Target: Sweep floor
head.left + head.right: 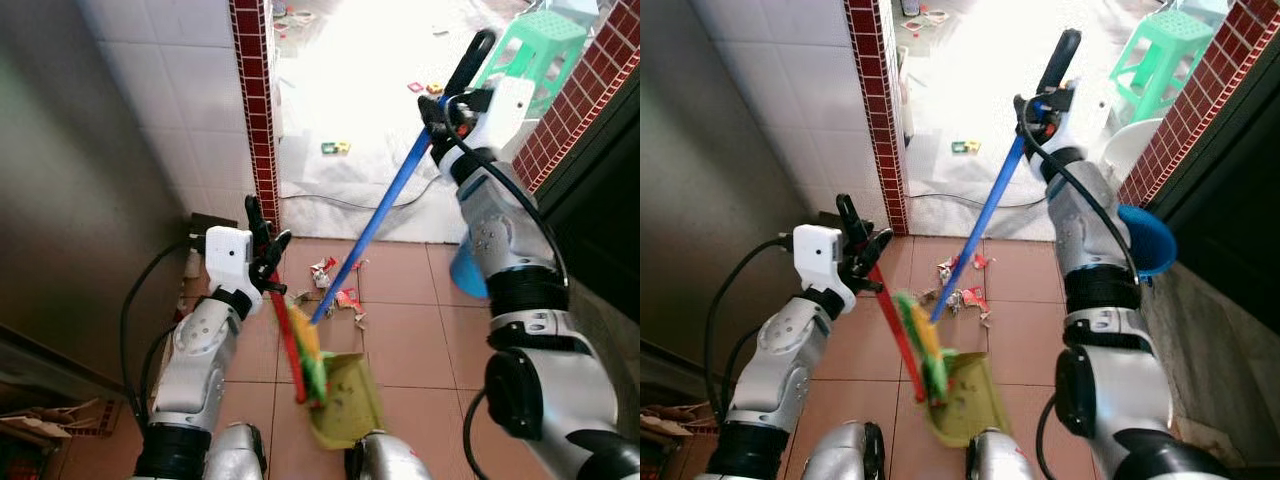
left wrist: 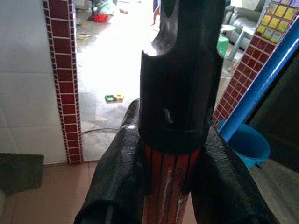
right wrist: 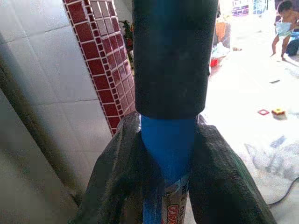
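Observation:
My left gripper (image 1: 262, 255) is shut on the red handle (image 1: 285, 330) of an olive-green dustpan (image 1: 352, 405), which rests on the brown tiles in front of my feet. My right gripper (image 1: 455, 105) is raised and shut on the blue broom handle (image 1: 380, 215) just below its black end grip. The handle slants down to a yellow and green broom head (image 1: 308, 352) at the pan's mouth. Scraps of litter (image 1: 345, 298) lie just beyond the pan. In the wrist views the red handle (image 2: 170, 186) and the blue handle (image 3: 168, 149) sit clamped between the fingers.
A red-tiled pillar (image 1: 255, 110) and white tiled wall stand to the left. A cable (image 1: 340, 200) crosses the doorway. More litter (image 1: 335, 148) lies on the bright floor beyond. A green stool (image 1: 535, 50) and blue bucket (image 1: 1145, 240) are on the right. A person (image 3: 284, 23) stands far off.

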### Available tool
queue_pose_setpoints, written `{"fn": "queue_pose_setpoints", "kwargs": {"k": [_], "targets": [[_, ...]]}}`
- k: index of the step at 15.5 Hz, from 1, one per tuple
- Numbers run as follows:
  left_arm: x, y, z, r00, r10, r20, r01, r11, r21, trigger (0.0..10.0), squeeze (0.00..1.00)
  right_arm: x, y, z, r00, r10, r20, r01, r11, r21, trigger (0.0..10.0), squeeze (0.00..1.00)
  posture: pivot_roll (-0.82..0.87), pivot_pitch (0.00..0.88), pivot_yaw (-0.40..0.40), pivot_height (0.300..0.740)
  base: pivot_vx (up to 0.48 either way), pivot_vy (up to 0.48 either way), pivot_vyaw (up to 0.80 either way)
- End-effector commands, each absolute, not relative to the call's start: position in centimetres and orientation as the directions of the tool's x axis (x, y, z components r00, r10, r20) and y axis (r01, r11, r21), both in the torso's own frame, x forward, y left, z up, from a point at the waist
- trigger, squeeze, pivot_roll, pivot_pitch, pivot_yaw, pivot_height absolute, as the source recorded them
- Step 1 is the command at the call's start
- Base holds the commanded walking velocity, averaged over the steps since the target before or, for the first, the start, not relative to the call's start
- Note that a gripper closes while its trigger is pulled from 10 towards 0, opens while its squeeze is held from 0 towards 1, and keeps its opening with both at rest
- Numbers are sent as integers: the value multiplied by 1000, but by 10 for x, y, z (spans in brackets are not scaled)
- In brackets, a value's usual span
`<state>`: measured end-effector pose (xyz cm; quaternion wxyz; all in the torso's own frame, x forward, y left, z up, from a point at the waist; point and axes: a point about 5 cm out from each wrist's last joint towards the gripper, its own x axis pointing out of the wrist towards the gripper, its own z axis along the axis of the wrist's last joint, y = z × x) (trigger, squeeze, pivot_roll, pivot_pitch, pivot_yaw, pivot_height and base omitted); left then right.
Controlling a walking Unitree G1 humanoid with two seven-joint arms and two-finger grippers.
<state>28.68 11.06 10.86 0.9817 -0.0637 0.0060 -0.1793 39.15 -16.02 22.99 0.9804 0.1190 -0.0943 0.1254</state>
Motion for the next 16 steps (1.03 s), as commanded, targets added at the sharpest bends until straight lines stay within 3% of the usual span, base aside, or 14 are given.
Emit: {"fn": "queue_pose_setpoints", "kwargs": {"k": [1, 4, 9, 12, 16], "targets": [[288, 108, 116, 929, -366, 56, 371, 920, -128, 10000, 0, 391, -162, 252, 927, 226, 300, -291, 936, 196, 10000, 0, -78, 47, -24, 740, 0, 0, 0], [288, 109, 114, 932, -360, 49, 363, 925, -113, 10000, 0, 391, -173, 266, 911, 209, 357, -275, 951, 144, 10000, 0, -78, 45, -24, 740, 0, 0, 0], [288, 114, 108, 936, -350, 29, 351, 933, -77, 10000, 0, 383, -179, 277, 865, 204, 458, -158, 978, -138, 10000, 0, -82, 42, -26, 740, 0, 0, 0], [287, 114, 107, 937, -347, 28, 348, 936, -55, 10000, 0, 385, -181, 238, 928, 177, 328, -100, 966, -237, 10000, 0, -79, 43, -27, 740, 0, 0, 0], [298, 133, 125, 963, -250, 104, 244, 968, 64, 10000, 0, 385, -177, 179, 980, 151, 132, -118, 966, -232, 10000, 0, -45, 61, -37, 740, 0, 0, 0]]}}
